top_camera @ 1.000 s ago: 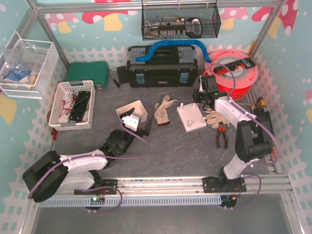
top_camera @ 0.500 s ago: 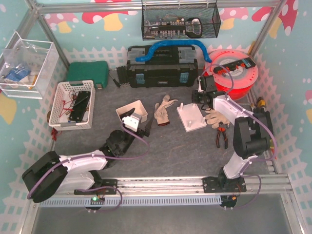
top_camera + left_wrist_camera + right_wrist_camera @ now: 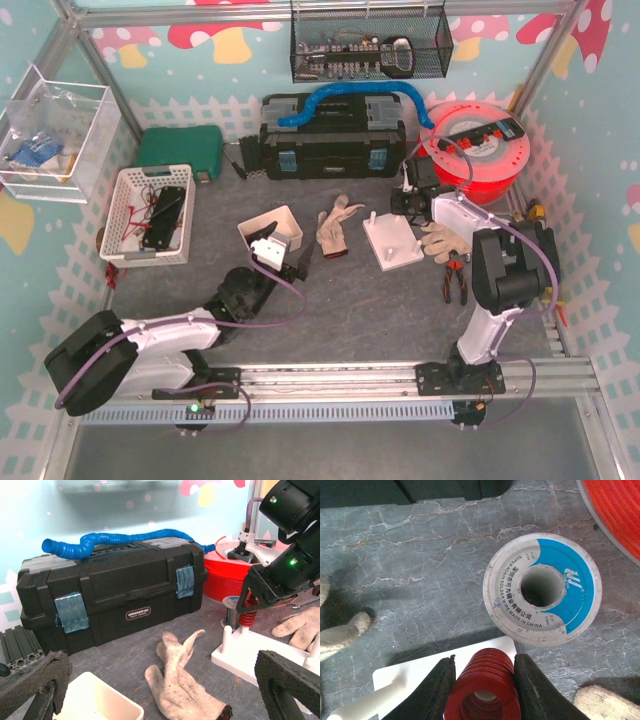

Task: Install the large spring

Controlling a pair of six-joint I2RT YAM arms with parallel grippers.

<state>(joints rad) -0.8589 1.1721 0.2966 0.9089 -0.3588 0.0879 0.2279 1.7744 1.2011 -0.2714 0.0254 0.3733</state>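
Shows right tool (image 3: 408, 200) clamping the red large spring (image 3: 481, 680) above white base (image 3: 392, 243), far corner; left tool (image 3: 292, 262) spread wide, left of base.

The top camera looks down from above and behind the arm bases, taking in the whole desk (image 3: 340, 310). The left wrist camera sits low, facing level across it toward the toolbox (image 3: 115, 585). The right wrist camera looks straight down, very near, past the right pincer (image 3: 484, 662). All three catch the white plate (image 3: 392, 240).
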